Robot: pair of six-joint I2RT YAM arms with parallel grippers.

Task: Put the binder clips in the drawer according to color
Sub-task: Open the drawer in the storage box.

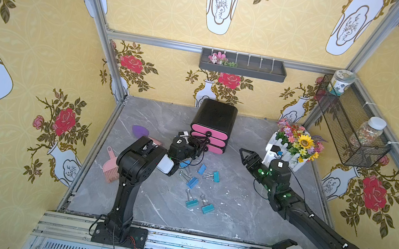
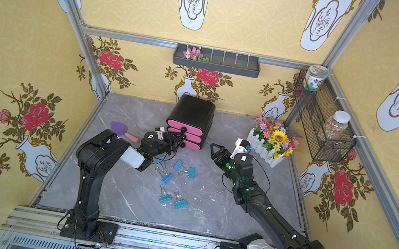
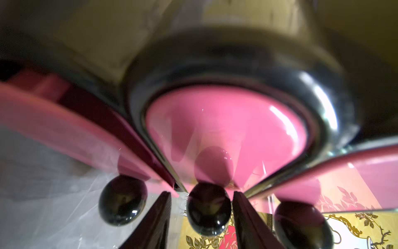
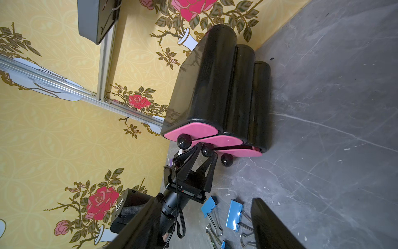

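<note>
Now left hand [image 4: 206, 152] straddles middle knob [image 3: 208, 209] on drawer [image 1: 214, 118]; right hand [image 1: 243, 153] open.

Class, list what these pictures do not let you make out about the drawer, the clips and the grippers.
- The drawer: its contents are hidden in every view behind the pink fronts.
- Blue clip: partly covered by the left arm in both top views.
- Left gripper: whether it actually presses the middle knob. The left wrist view is blurred, and the gripper is too small in the top views.
</note>
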